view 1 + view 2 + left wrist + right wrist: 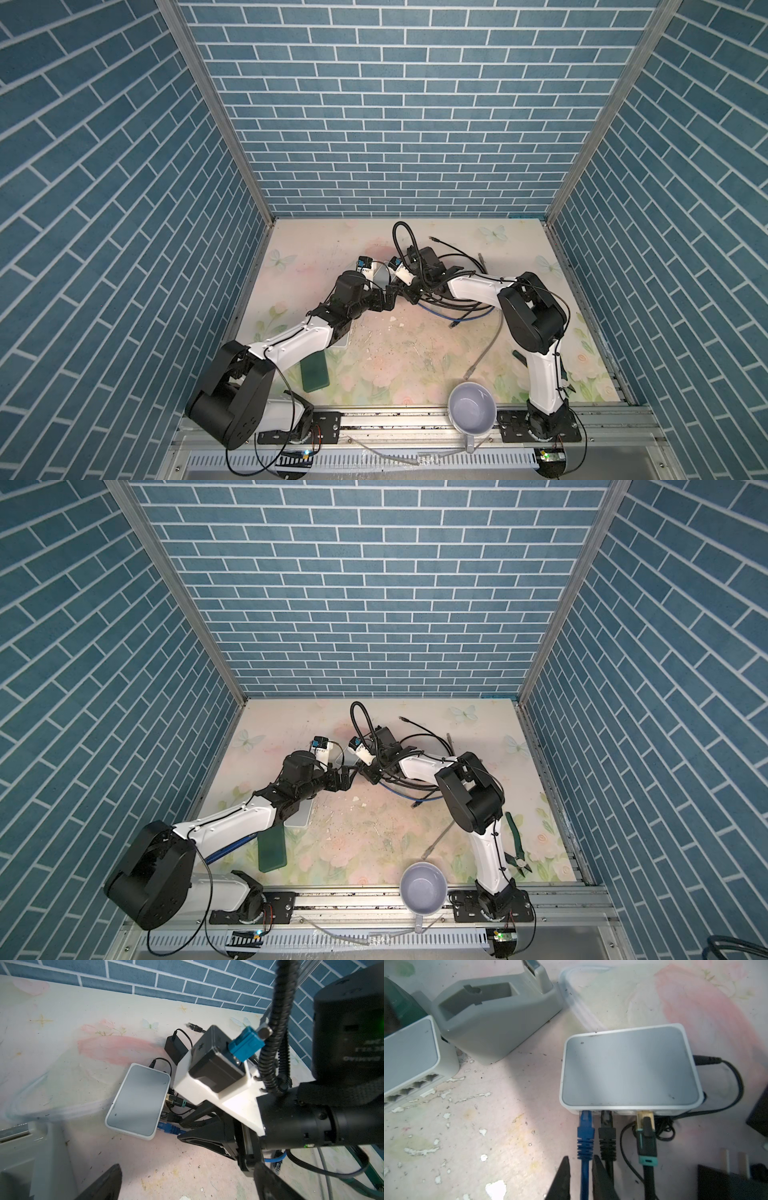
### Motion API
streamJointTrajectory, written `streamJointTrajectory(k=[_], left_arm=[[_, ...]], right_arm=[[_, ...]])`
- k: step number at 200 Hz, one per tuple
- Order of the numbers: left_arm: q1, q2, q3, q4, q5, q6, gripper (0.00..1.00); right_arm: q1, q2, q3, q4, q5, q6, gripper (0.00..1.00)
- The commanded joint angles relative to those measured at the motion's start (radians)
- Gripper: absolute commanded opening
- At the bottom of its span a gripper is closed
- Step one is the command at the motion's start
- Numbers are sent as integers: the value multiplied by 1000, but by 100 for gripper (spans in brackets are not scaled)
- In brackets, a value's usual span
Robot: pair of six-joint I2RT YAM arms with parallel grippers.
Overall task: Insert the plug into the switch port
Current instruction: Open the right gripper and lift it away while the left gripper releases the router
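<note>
Right pincer [581,1157]: narrowly parted, straddles blue cable [584,1178] just behind blue plug [585,1126]; contact unclear, finger bases cut off. Blue plug: seated in switch [629,1068] end port, beside black plug [607,1134]. Left pincer [188,1167]: spread wide, empty. Switch: mostly hidden behind both arms in both top views.
</note>
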Motion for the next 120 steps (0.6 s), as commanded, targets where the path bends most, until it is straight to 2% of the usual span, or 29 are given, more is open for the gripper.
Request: streamJointTrajectory(k=[1,17,35,67,82,120], left_arm=[[7,-29,-19,9,-24,10,99],[10,-46,-28,4,-36,10,100],[16,-69,-40,1,-47,8,100],[27,-97,-62,-2,-55,6,99],[30,-105,-70,-4,-55,6,100],[34,-113,-74,-20,-46,7,100]], right_arm=[[-15,-112,-40,80,12,93,21],[-37,-166,-51,116,41,128,22],[-59,-206,-40,120,127,195,30],[-99,-191,77,-43,270,253,34],[-116,-157,133,-112,279,249,34],[-148,-82,188,-142,280,240,34]])
